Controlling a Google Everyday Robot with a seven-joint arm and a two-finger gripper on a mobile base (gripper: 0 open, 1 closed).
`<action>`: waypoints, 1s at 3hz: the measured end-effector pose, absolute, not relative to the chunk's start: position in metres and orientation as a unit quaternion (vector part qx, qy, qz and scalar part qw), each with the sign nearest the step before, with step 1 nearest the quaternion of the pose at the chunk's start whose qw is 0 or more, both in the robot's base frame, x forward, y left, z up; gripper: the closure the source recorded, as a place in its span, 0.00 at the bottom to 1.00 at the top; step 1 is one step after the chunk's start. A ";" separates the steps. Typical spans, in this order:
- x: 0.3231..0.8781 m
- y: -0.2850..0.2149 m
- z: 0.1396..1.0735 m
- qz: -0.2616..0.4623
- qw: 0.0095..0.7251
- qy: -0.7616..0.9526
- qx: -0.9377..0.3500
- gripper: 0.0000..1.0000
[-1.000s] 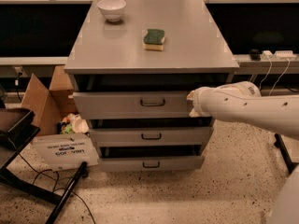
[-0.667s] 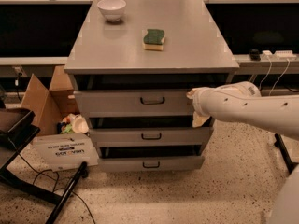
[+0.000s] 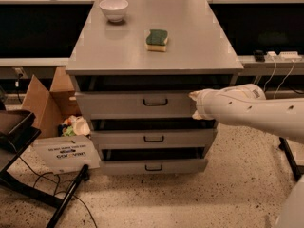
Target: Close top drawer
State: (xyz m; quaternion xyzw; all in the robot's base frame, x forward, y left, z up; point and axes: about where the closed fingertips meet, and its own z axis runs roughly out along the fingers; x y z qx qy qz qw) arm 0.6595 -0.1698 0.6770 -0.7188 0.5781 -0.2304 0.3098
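Note:
The top drawer (image 3: pixel 123 104) is the tallest grey front under the cabinet top, with a small dark wire handle (image 3: pixel 155 101) at its centre. It stands out a little from the cabinet, with a dark gap above it. My gripper (image 3: pixel 194 105), at the end of the white arm (image 3: pixel 247 110) that comes in from the right, rests against the right end of the drawer front.
The middle drawer (image 3: pixel 153 138) and bottom drawer (image 3: pixel 153 166) also stand slightly out. A white bowl (image 3: pixel 113 9) and a green sponge (image 3: pixel 156 39) sit on the cabinet top (image 3: pixel 190 51). A cardboard box (image 3: pixel 45 101) with a white printed flap and a black stand (image 3: pixel 19 141) are on the floor at left.
The gripper has stayed at the right end of the top drawer front and edged slightly left. The drawer front looks a little further in.

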 end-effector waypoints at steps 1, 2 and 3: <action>0.636 -0.190 0.692 -0.246 0.268 0.571 -0.736 0.66; 0.629 -0.207 0.810 -0.328 0.241 0.524 -0.748 0.96; 0.602 -0.198 0.916 -0.387 0.252 0.501 -0.732 1.00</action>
